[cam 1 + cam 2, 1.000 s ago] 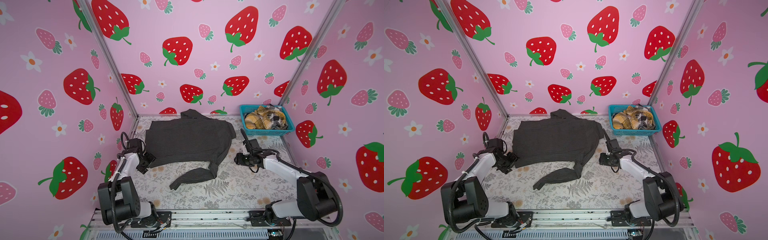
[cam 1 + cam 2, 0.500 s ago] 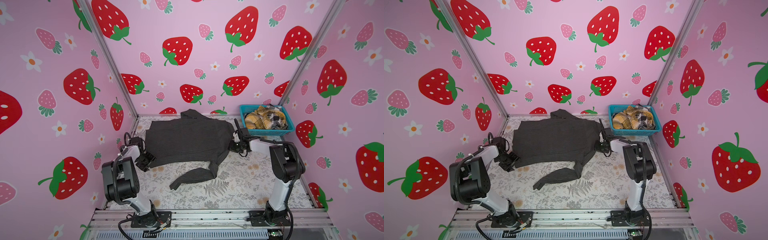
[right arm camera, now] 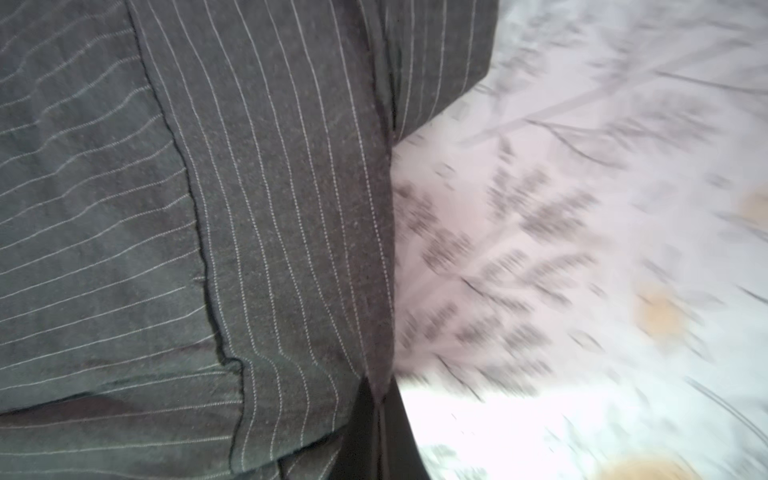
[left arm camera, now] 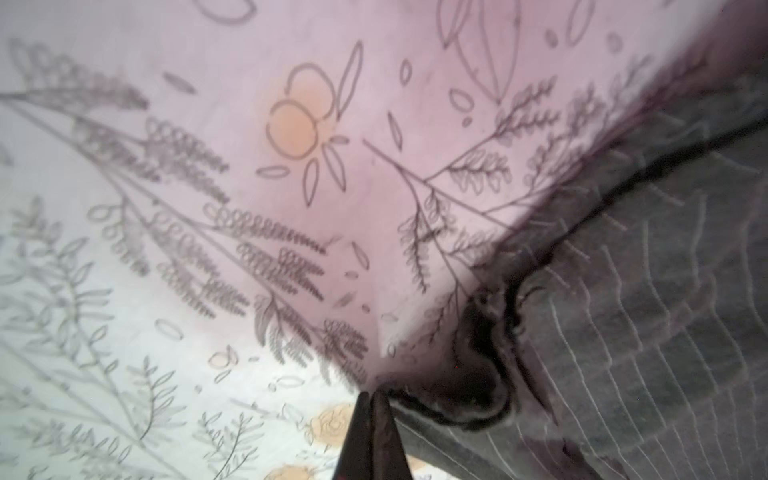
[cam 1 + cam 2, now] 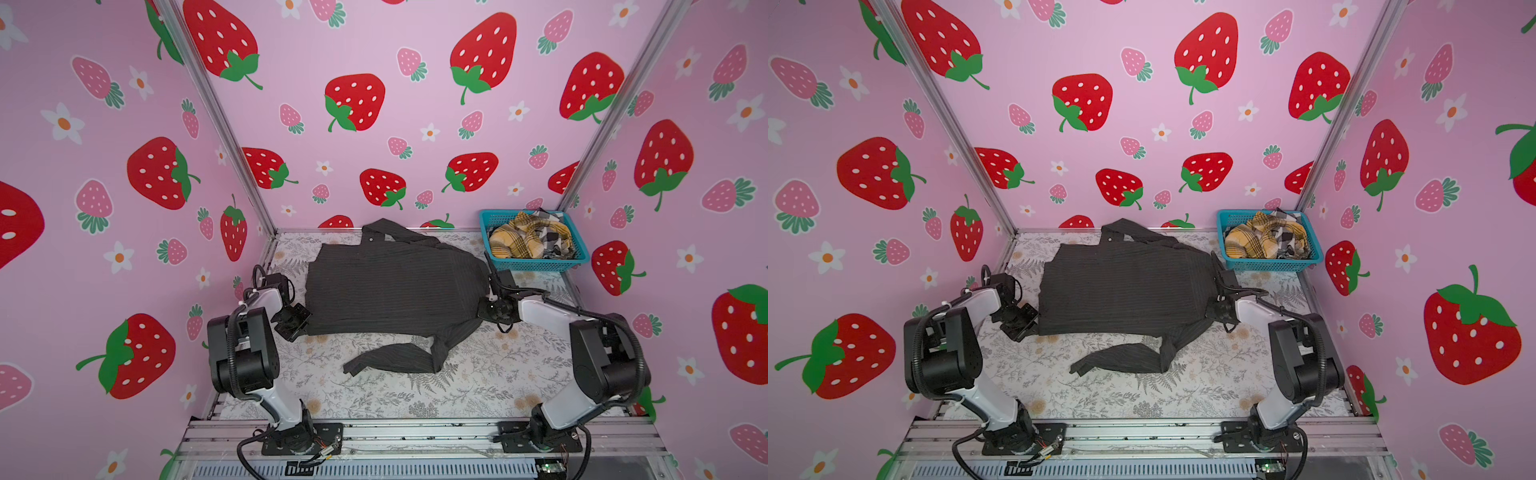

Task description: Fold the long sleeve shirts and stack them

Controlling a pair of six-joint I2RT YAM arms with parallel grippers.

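Both top views show the charcoal shirt (image 5: 390, 286) spread at table (image 5: 478, 386) centre, other shirts (image 5: 519, 245) in the basket (image 5: 536, 266) at 2 o'clock. Only the wrist views show left gripper (image 4: 371, 411) and right gripper (image 3: 376, 399) jaws pressed together, pinching its edges

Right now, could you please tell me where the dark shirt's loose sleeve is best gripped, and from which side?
Pinch the free end of the sleeve from the front left. It lies flat and free on the table, pointing that way, while its other end bends back into the dark shirt.
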